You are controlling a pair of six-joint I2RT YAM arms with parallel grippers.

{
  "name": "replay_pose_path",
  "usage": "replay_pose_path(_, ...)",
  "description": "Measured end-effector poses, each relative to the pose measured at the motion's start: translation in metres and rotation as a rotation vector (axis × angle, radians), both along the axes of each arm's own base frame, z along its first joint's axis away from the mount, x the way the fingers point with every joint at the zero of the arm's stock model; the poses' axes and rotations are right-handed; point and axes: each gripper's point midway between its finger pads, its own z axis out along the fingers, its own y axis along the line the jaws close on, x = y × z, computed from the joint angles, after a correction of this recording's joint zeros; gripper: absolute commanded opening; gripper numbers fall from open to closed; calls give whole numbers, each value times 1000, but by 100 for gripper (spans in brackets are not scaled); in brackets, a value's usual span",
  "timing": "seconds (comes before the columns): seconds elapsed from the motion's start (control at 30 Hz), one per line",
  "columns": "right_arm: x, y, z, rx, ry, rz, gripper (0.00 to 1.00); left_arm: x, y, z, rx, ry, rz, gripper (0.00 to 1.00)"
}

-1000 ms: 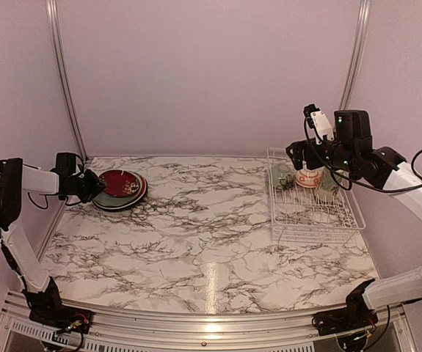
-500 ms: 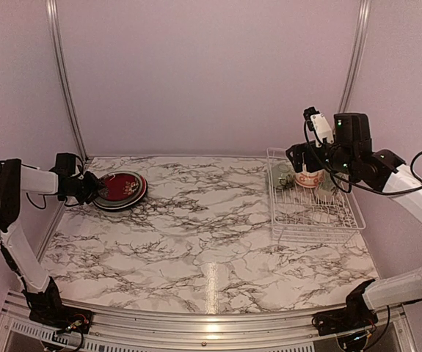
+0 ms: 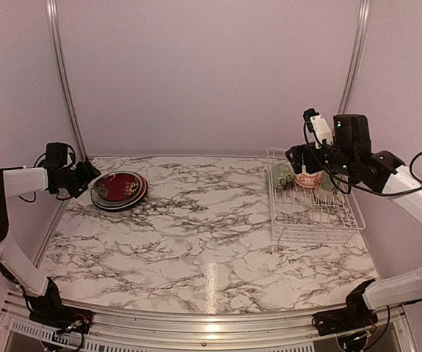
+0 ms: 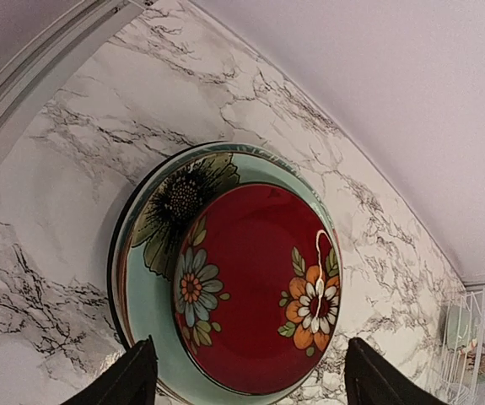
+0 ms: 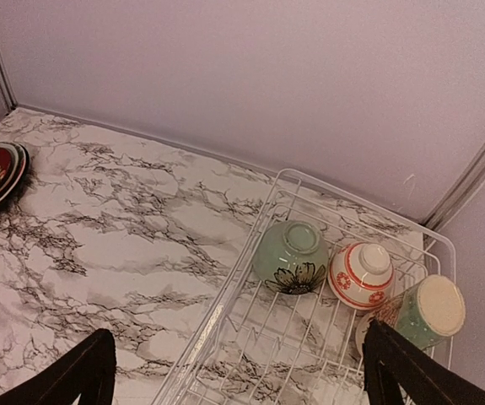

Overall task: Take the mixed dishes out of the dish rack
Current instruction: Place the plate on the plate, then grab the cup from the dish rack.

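Marble table [image 3: 196, 242] under lilac walls: plate stack [image 3: 119, 190] at the far left, dish rack [image 3: 315, 214] at the far right, both pincers spread.

Top view: the left gripper [image 3: 86, 176] hangs just beside the left edge of the plate stack, apart from it, and the right gripper [image 3: 299, 157] hovers over the far end of the dish rack. Left wrist view: the two fingers stand wide apart with nothing between them, above a dark red flowered plate [image 4: 255, 287] lying on a pale green plate [image 4: 151, 291], with a black-rimmed plate [image 4: 115, 253] showing beneath. Right wrist view: the fingers are wide apart and empty over the dish rack, which holds an upturned pale green bowl [image 5: 289, 251], a red-and-white bowl [image 5: 360, 274] just beside it and a green-and-cream mug [image 5: 428, 310] at the right end.
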Motion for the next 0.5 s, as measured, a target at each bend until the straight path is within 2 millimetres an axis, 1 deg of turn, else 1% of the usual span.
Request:
replay_pose_path(0.07,0,0,-1,0,1,0,99,-3,-3,16,8,-28,-11,83)
replay_pose_path(0.17,3,1,-4,-1,7,-3,98,-7,-10,46,29,-88,-32,86)
replay_pose_path(0.23,5,2,-8,1,19,-9,98,-7,-16,71,44,-134,-53,88)
replay_pose_path(0.33,13,0,-19,-1,54,-40,99,-5,-33,117,67,-223,-101,89)
replay_pose_path(0.43,26,-13,-28,10,93,-101,98,-4,-44,161,95,-312,-141,91)
replay_pose_path(0.5,35,-33,-35,34,122,-169,99,-6,-52,188,120,-374,-173,92)
